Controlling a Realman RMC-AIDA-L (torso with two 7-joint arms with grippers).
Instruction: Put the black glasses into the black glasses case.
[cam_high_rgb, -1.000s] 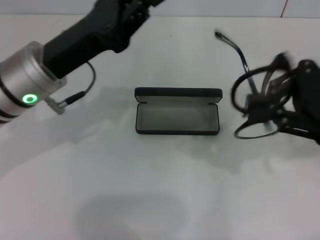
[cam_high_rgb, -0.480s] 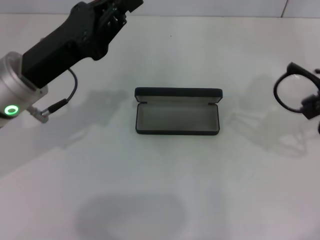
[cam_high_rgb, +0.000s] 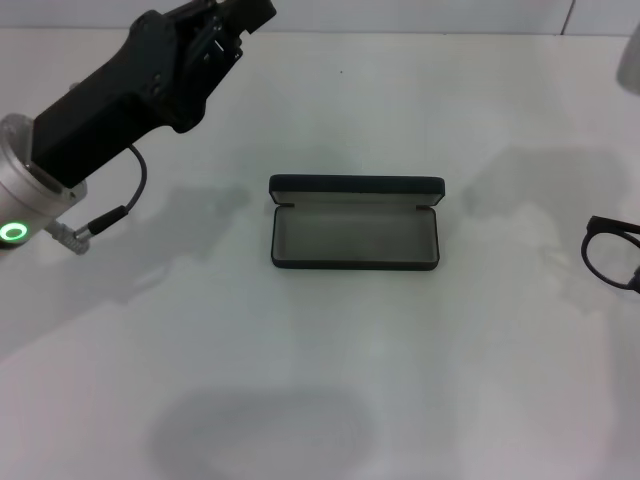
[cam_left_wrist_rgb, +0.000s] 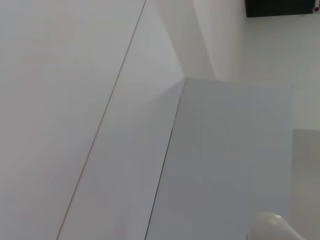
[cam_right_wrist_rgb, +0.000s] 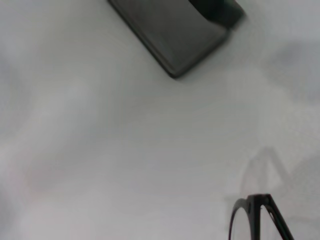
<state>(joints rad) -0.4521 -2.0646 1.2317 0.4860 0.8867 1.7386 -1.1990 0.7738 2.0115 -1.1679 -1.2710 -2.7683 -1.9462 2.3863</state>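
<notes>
Fingers' state on left gripper can't be told, fingers on right gripper are nearly closed; black glasses (cam_high_rgb: 612, 252) at right table edge, well apart from open black glasses case (cam_high_rgb: 355, 224).

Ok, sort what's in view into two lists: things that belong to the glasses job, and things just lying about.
Belongs to the job:
- black glasses, at the table's right edge, partly out of view
- black glasses case, open, mid-table, holding nothing
- left gripper, raised over the far left

Just lying about:
- nothing besides the white table
</notes>
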